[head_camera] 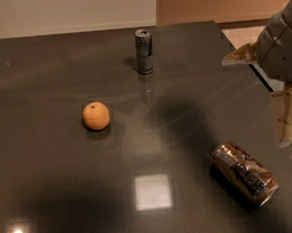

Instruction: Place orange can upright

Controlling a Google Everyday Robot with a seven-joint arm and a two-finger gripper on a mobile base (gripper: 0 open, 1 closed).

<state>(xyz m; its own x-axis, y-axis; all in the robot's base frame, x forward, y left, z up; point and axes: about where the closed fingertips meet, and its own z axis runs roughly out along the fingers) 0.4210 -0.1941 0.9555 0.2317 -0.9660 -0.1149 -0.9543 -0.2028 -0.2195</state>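
The orange can (244, 173) lies on its side on the dark table (66, 194), at the front right, with its silver top facing front right. My gripper (257, 100) hangs above the table's right edge, up and to the right of the can, not touching it. One cream finger (288, 116) points down and the other (239, 57) points left. They stand wide apart with nothing between them.
A slim silver-grey can (143, 51) stands upright at the back middle. A round orange fruit (96, 116) sits left of centre. The table's right edge (264, 80) runs under the gripper, with pale floor beyond. Light reflections show on the tabletop at the front.
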